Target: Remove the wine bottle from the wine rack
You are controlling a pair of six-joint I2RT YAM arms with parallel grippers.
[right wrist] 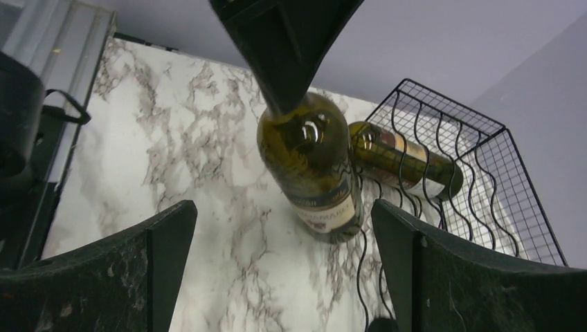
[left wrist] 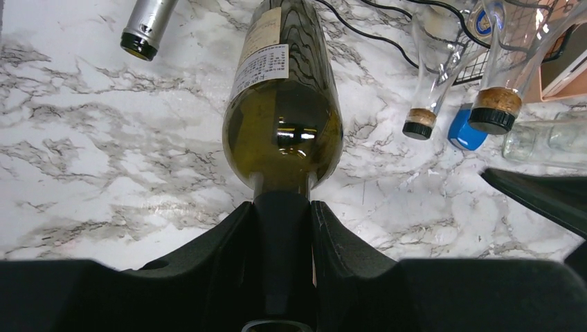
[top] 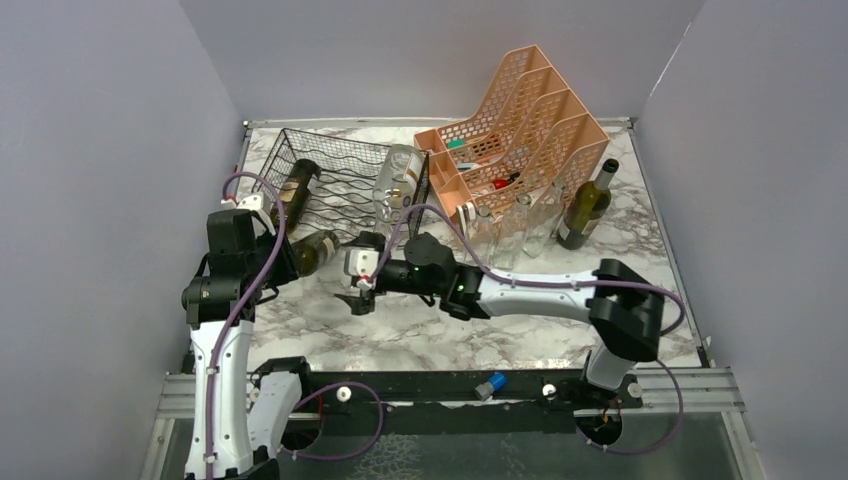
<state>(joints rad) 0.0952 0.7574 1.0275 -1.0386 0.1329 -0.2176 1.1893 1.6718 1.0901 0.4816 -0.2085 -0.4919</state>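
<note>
Clamps the left pincer (left wrist: 282,214) tight round the neck of the wine bottle (left wrist: 284,124). Over the marble desk (top: 430,335), holds that bottle aslant, neck up, its base at the front wires of the black wine rack (top: 340,185); cannot tell whether touching them. Leaves a brown bottle (right wrist: 405,162) lying inside the rack. Hangs the right pincer (right wrist: 280,214) released and empty just beside the held bottle. Looks heavy: rigid glass, smooth, likely slippery, breakable if dropped. Seems best taken at the neck, with the free pincer under the labelled belly to steady it.
</note>
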